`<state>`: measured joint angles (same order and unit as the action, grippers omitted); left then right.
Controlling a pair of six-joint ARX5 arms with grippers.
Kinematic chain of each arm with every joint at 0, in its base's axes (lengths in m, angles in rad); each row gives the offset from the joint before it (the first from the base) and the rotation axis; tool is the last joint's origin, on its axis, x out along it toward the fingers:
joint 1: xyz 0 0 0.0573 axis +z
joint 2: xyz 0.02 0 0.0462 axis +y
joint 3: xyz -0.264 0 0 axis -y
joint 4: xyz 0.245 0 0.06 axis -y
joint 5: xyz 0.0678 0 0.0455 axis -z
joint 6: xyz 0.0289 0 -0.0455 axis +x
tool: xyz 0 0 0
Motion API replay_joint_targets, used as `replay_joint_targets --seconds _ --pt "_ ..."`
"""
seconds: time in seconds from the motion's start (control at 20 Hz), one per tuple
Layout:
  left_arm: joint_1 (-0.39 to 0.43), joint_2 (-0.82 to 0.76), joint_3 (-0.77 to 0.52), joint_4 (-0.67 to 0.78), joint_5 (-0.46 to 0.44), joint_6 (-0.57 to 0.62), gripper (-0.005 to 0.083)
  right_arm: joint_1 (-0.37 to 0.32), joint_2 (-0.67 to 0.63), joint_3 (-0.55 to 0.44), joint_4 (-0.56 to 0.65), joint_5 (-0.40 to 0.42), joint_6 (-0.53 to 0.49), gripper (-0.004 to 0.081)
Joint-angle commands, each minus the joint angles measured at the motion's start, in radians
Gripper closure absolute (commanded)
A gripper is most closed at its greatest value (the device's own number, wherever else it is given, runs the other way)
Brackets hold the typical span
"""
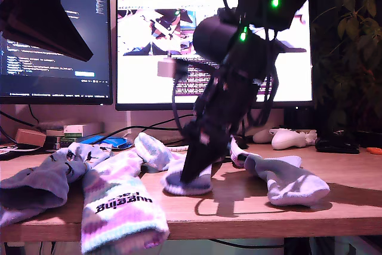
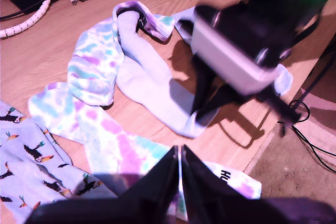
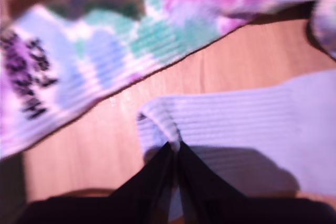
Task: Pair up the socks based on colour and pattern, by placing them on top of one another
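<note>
Wooden tabletop [image 1: 250, 204] in front of two lit monitors [image 1: 152, 52] carries the scattered socks. My second gripper [image 3: 176, 148] is down on the tabletop, its jaws clenched on the ribbed cuff edge of a plain lavender-white sock [image 3: 247, 124]; a pink-mint tie-dye sock with black cuff lettering [image 3: 105, 51] lies just beyond its tips. My first gripper [image 2: 179, 156] hangs above, jaws pressed together on nothing, over another tie-dye sock [image 2: 121, 145], with a pale lavender sock with small dark figures [image 2: 26, 156] beside it.
</note>
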<state>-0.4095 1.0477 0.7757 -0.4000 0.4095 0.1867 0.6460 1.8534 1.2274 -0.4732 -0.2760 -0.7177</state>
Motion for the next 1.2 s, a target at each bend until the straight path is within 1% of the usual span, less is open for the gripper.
replay_joint_targets --seconds 0.0,0.1,0.3,0.5,0.65,0.85,1.05,1.1,1.15 --pt "0.001 -0.003 -0.013 0.003 0.002 0.004 0.0793 0.003 -0.082 0.026 -0.028 -0.001 0.019 0.0783" --pt "0.001 -0.003 -0.013 0.003 0.002 0.004 0.0793 0.003 -0.137 0.026 -0.061 -0.001 0.041 0.0783" --pt "0.001 -0.003 -0.013 0.003 0.004 0.003 0.0793 0.003 -0.236 0.026 -0.070 0.003 0.041 0.0783" --pt "0.001 -0.003 -0.013 0.003 0.005 0.004 0.0793 -0.002 -0.320 0.029 -0.071 0.078 0.042 0.0783" --pt "0.001 -0.003 -0.013 0.003 0.006 0.003 0.0793 -0.027 -0.373 0.035 -0.044 0.182 0.048 0.0783" --pt "0.001 -0.003 -0.013 0.004 0.016 0.003 0.0793 -0.073 -0.386 0.063 0.026 0.352 0.101 0.0782" --pt "0.001 -0.003 -0.013 0.003 0.027 0.003 0.0793 -0.120 -0.386 0.065 0.160 0.479 0.102 0.0783" --pt "0.001 -0.003 -0.013 0.004 0.028 0.003 0.0794 -0.133 -0.386 0.065 0.198 0.525 0.103 0.0783" --pt "0.001 -0.003 -0.013 0.004 0.029 0.003 0.0793 -0.147 -0.386 0.065 0.237 0.552 0.117 0.0783"
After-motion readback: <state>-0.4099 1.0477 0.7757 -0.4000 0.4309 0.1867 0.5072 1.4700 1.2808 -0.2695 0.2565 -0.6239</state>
